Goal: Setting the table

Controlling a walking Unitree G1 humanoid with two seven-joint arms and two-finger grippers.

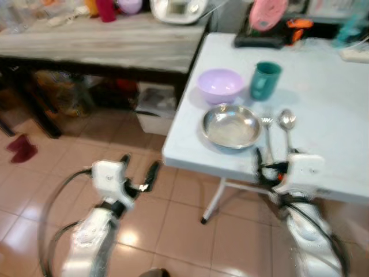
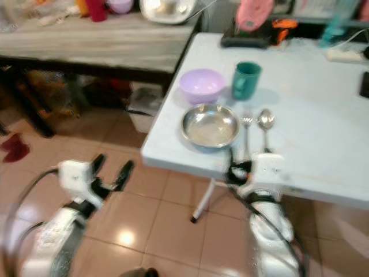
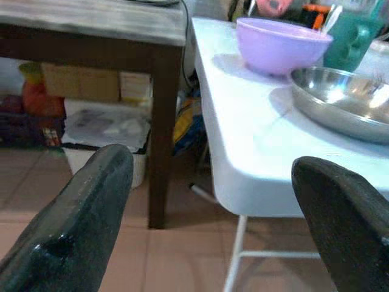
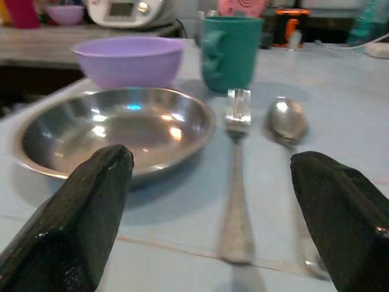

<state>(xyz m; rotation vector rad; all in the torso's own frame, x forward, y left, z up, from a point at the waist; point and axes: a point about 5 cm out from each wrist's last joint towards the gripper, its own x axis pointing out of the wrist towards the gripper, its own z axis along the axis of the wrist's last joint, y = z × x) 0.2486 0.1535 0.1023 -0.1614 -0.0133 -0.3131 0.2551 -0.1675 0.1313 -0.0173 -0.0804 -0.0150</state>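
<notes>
I note my right pincer, wide open and empty over the fork, risks nudging it into the steel plate.

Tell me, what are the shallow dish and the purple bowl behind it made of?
The shallow dish looks like polished steel: silvery, with mirror-like glints. The purple bowl seems to be plastic: opaque, even pastel colour with a dull sheen, though glazed ceramic can't be excluded.

Shiny metal, matt plastic ahead of my right claw.
I see a glossy steel plate, polished fork and spoon; beyond, smooth plastic purple bowl, green cup.
</notes>
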